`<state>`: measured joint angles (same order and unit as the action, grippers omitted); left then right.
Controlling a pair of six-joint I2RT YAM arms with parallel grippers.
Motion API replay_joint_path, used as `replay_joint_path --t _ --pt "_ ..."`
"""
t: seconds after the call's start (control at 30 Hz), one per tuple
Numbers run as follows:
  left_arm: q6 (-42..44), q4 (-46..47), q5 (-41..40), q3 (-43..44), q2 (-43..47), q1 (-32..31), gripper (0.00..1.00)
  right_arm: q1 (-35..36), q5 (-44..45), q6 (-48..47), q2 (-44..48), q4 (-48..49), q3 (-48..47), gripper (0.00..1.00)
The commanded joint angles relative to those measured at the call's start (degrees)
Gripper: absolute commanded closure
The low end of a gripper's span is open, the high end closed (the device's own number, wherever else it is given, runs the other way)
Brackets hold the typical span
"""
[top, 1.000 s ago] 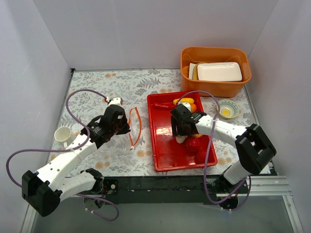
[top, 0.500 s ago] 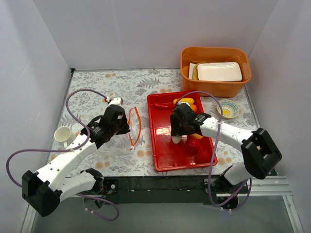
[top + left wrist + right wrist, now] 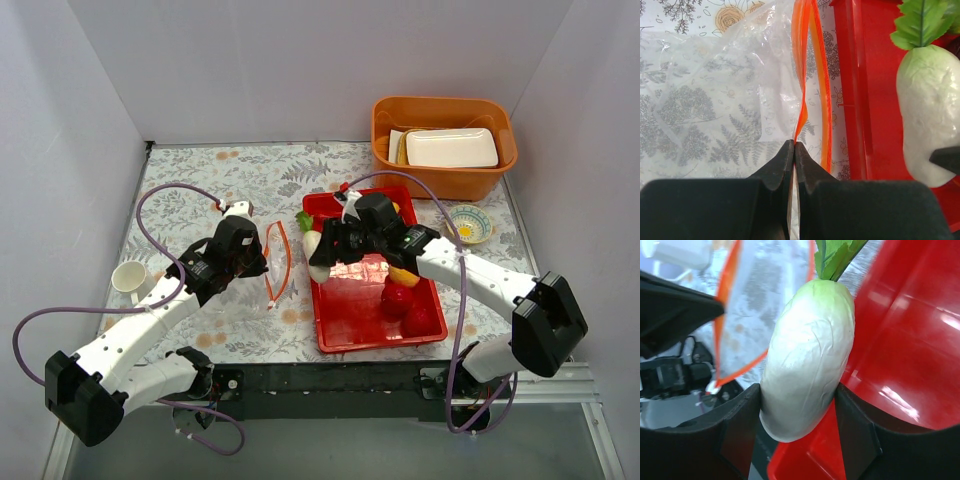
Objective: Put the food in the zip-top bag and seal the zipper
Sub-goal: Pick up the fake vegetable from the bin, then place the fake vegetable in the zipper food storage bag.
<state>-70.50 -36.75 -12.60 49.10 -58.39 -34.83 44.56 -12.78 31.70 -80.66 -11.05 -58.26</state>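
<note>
Holding the white radish (image 3: 314, 258), the right gripper (image 3: 322, 250) has its fingers clamped on the sides of the lower body, green leaves pointing to the top of the frame. In the top view the radish hangs over the left rim of the red tray (image 3: 350, 300), centre frame, just beside the zipper (image 3: 280, 255). The left gripper (image 3: 794, 150) is fully closed, pinching one layer of the orange-red zipper; the other layer bows away, so the mouth gapes. The zip-top bag (image 3: 715, 100) hangs from the left gripper over the floral cloth at centre-left and looks empty, though the top view is unclear. Red food (image 3: 410, 310) and an orange piece (image 3: 405, 272) sit in the tray's lower right. The orange tub (image 3: 445, 180) with the white foam tray (image 3: 452, 148) is at upper right, with the patterned bowl (image 3: 470, 223) below it. A white cup (image 3: 130, 277) is at far left.
</note>
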Motion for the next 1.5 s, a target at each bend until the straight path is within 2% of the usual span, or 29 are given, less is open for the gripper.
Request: replay_joint_path --t 0.0,0.13,0.3,0.47,0.6,0.73,0.93,1.13,1.23,1.33,1.43,1.47 --pt "0.2 1.3 1.0 0.0 0.7 0.2 1.00 1.7 -8.9 2.3 -3.4 8.2 -4.3 0.70" --pt "-0.2 1.6 1.7 0.4 1.0 0.2 1.00 2.8 -12.7 4.9 -6.7 10.5 -6.2 0.70" --pt "-1.0 2.3 2.6 0.7 1.6 0.2 1.00 3.7 -15.9 10.7 -9.1 19.3 -3.4 0.69" --pt "-1.6 2.7 2.2 0.9 2.4 0.2 1.00 4.0 -18.4 11.7 -12.4 17.4 -5.2 0.69" --pt "-2.3 2.7 0.6 0.7 3.7 0.2 1.00 4.5 -16.8 11.4 -14.5 12.1 -7.6 0.70" --pt "-2.0 3.3 0.4 0.6 5.2 0.2 1.00 4.6 -17.6 11.5 -15.2 13.2 -7.7 0.70" --pt "0.5 4.1 5.9 0.3 5.0 0.2 1.00 4.6 -17.0 10.7 -16.5 12.4 -11.6 0.69" --pt "2.8 4.1 11.0 -0.1 5.3 0.2 1.00 4.6 -15.6 8.7 -20.3 6.0 -18.7 0.66" --pt "2.0 4.5 10.8 0.3 6.6 0.2 1.00 5.2 -13.5 6.0 -22.1 2.2 -21.8 0.61" --pt "0.5 4.7 8.7 1.0 8.1 0.2 1.00 5.8 -12.4 3.6 -22.7 -0.2 -22.7 0.48" --pt "-1.4 4.2 4.8 1.6 9.5 0.2 1.00 5.9 -9.2 2.0 -20.0 -0.8 -20.8 0.32" --pt "-1.7 3.3 3.7 1.9 9.5 0.2 1.00 5.9 -9.1 1.2 -17.6 1.0 -19.8 0.16"
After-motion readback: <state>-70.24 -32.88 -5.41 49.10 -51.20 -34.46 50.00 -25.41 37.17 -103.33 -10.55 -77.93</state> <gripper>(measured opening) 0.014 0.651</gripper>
